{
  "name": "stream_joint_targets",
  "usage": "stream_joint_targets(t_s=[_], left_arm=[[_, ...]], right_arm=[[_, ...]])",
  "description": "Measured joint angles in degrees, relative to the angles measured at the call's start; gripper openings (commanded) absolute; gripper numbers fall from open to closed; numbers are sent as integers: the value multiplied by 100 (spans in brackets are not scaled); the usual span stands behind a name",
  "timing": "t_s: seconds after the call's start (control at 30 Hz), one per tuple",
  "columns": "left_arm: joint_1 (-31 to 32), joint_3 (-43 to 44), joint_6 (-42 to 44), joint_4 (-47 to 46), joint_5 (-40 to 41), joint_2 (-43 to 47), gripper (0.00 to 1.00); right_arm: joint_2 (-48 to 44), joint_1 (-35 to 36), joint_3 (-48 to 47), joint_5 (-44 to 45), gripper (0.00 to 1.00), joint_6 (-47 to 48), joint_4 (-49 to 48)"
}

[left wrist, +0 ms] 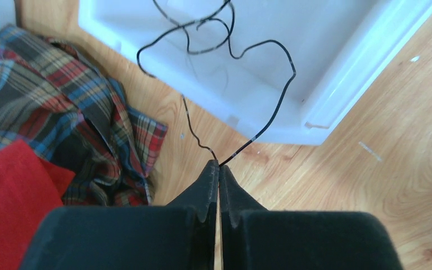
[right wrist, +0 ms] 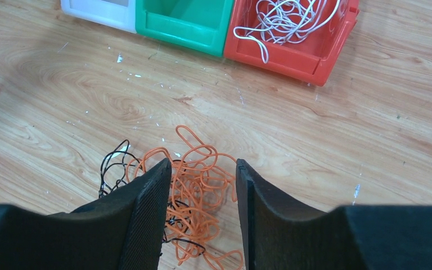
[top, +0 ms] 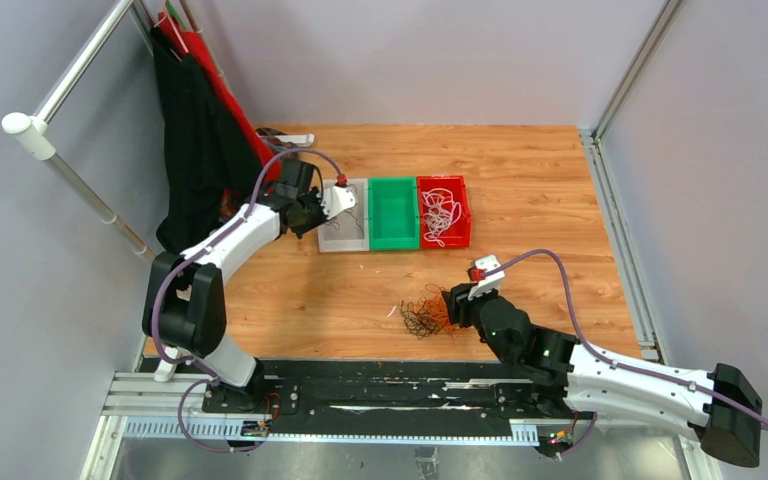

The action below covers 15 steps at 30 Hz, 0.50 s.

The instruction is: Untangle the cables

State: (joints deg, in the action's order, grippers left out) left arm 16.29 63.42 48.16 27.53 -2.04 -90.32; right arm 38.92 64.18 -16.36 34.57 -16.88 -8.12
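Left gripper (left wrist: 218, 166) clamps a black cable (left wrist: 280, 104) beside the white bin (left wrist: 326, 56); white cables (top: 442, 212) lie two bins over; right gripper (right wrist: 202, 167), released, hovers over the remaining tangle (right wrist: 194, 152).

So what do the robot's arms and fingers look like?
The left arm and right arm have white shells, black joints and a lilac cable running alongside. Their fingers are matte black tapered wedges with textured inner faces.

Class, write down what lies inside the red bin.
Inside the red bin lies a loose tangle of white cable, with one loop reaching toward the front wall. The floor under the tangle shows through the gaps between its loops.
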Motion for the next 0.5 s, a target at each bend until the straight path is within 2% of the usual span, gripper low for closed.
stream_joint_targets(t_s=[0.5], left_arm=[[804,802,-651,85,-66,-186,1]], right_arm=[[-238,0,4,0,43,-37,-52]])
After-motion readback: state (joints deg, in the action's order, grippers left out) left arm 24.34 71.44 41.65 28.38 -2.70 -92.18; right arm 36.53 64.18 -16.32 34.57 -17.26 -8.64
